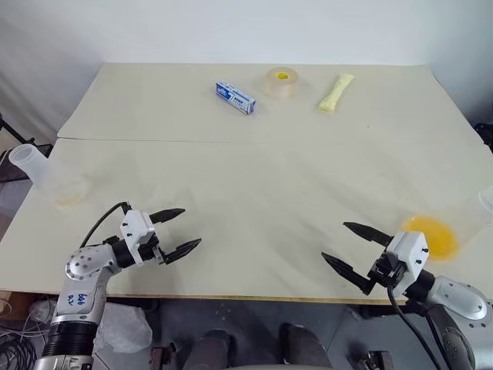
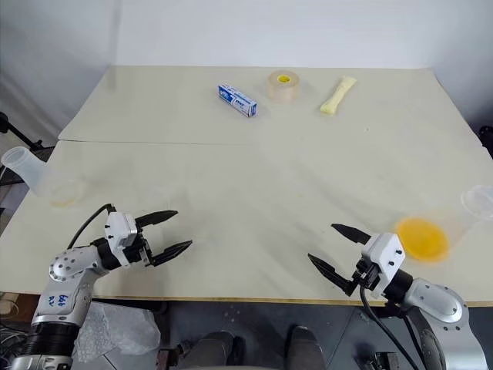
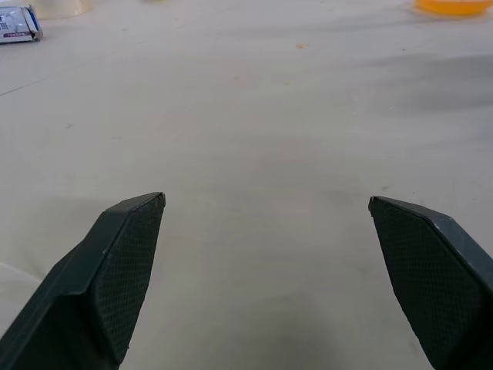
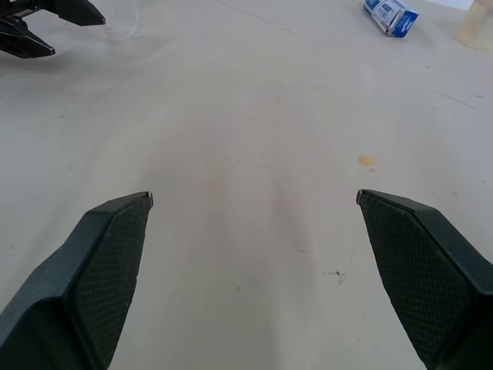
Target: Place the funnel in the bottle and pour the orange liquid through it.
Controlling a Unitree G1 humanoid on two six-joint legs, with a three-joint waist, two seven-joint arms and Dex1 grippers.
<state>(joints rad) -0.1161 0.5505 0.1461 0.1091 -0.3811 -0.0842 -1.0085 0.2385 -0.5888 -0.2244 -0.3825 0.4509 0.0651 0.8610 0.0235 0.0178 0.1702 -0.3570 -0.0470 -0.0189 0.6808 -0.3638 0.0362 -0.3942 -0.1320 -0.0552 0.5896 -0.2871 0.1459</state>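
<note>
At the far left edge of the cream table (image 1: 254, 162) stands a small clear conical flask, the bottle (image 1: 48, 179), its neck tilted out past the table's edge and a faint yellowish tint at its base. The funnel cannot be made out for certain among the clear glassware.

Nearer, at the left front of the table, the left gripper (image 1: 179, 230) hovers just above the surface with its two black fingers spread wide and nothing between them, pointing toward the table's middle.

Along the far side lie a blue-and-white box (image 1: 235, 97), then a tape roll (image 1: 282, 82) with a yellow centre, then a pale yellow packet (image 1: 337, 92).

At the right front, the right gripper (image 1: 344, 244) is likewise wide open and empty, aimed inward over bare tabletop.

Just beyond it to the right, the orange liquid (image 1: 430, 236) shows as a bright patch in the base of a larger clear flask (image 2: 471, 212) at the table's right edge, near the gripper but apart from it.
</note>
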